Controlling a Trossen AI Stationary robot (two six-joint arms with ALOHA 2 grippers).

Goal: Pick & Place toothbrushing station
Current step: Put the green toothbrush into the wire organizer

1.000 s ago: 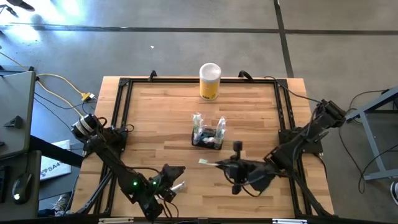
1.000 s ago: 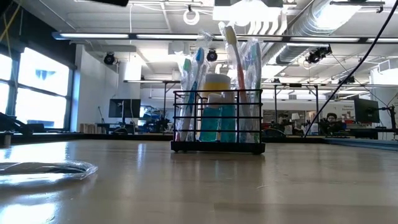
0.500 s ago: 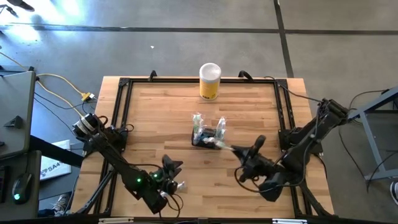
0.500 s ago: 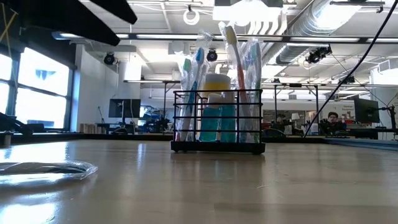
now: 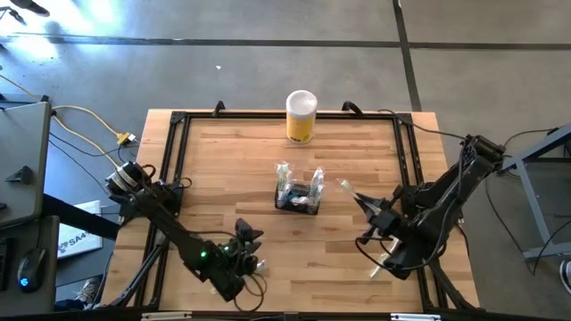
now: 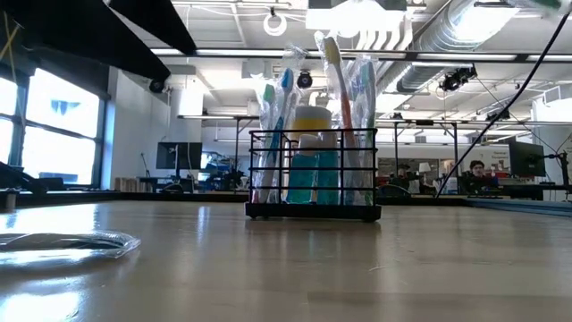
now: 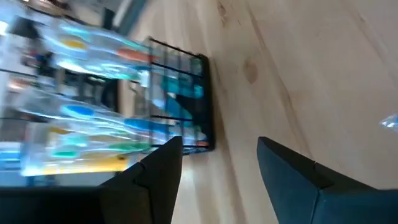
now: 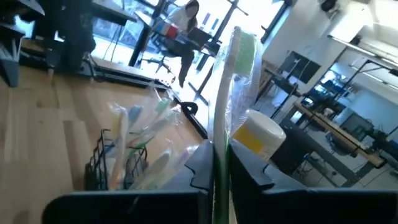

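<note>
- Caddy [image 5: 297, 196]: black wire mesh, upright near the worktop's [image 5: 268, 152] middle; we count several wrapped toothbrushes standing in it (and something teal, seen through the mesh in the low view).
- Right gripper [image 5: 361, 201]: raised near the worktop's right edge, beside the caddy but apart from it; jaws closed on a wrapped toothbrush [image 8: 231, 93] with a green head.
- Left gripper [image 5: 248, 259]: raised above the worktop, toward the front, left of middle; jaws parted, nothing between them.
- Yellow cylinder [image 5: 301, 116]: white lid, at the far edge.
</note>
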